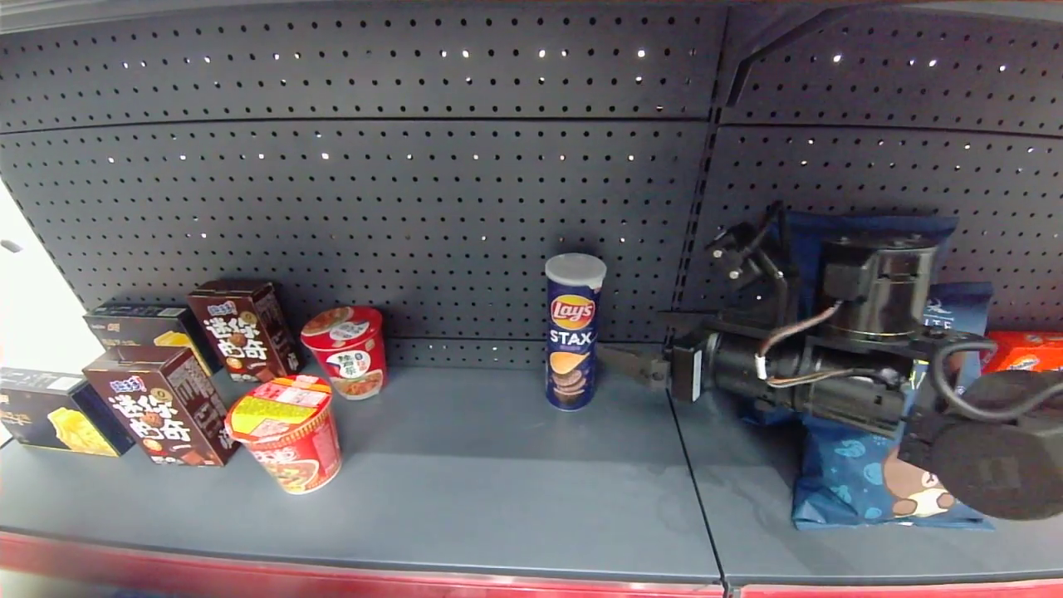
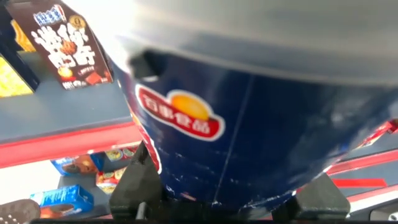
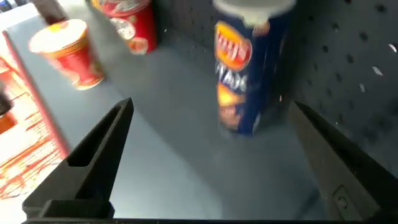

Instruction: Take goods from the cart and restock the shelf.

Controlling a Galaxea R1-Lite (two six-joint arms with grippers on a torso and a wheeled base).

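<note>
Right gripper (image 1: 623, 361), jaws apart, sits just beside the upright chips can (image 1: 574, 330) on the shelf (image 1: 465, 465); left gripper (image 2: 227, 199) seemingly clamps a dark-blue container (image 2: 261, 124) (grey lid)

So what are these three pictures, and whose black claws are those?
They belong to a robot with two arms, restocking a shop shelf. The big picture is from a camera on its head; the other two are from cameras on its wrists. On the shelf stand a chip can, two noodle cups and some snack boxes, with a blue bag farther right. The right gripper is open beside the chip can. The left gripper holds another dark blue can.
</note>
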